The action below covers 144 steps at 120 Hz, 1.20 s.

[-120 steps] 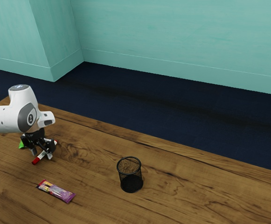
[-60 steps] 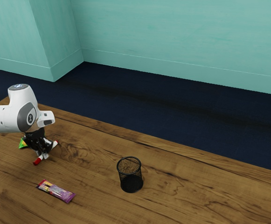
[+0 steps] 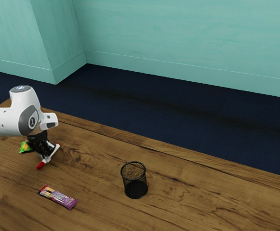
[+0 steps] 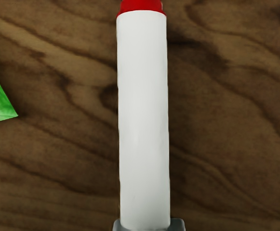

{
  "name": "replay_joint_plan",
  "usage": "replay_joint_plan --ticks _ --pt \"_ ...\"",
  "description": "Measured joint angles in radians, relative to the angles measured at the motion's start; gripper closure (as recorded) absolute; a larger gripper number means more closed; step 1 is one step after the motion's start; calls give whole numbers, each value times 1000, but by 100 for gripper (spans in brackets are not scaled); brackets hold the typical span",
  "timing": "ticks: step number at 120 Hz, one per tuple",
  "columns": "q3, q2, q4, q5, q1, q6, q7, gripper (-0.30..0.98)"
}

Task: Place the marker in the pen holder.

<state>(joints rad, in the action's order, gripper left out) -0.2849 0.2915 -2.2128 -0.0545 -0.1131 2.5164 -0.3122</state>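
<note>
The claw is holding the red-and-white marker pinched across its barrel, well to the exterior view's left of the black mesh pen holder. Good handling is probably calling for a steady pinch, rising above the holder's rim, then tipping the marker upright before lowering it centrally.
</note>
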Motion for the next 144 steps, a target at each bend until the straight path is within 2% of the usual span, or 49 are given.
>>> replay_joint_plan --ticks 45,61,91,113,144 --pt "2 -138 2 30 92 -55 21 79" --pt "3 -185 25 38 153 -136 30 79" --pt "38 -201 191 45 270 -369 48 79" --pt "89 -168 327 48 348 -540 62 79" --pt "194 5 595 50 399 -813 110 79"
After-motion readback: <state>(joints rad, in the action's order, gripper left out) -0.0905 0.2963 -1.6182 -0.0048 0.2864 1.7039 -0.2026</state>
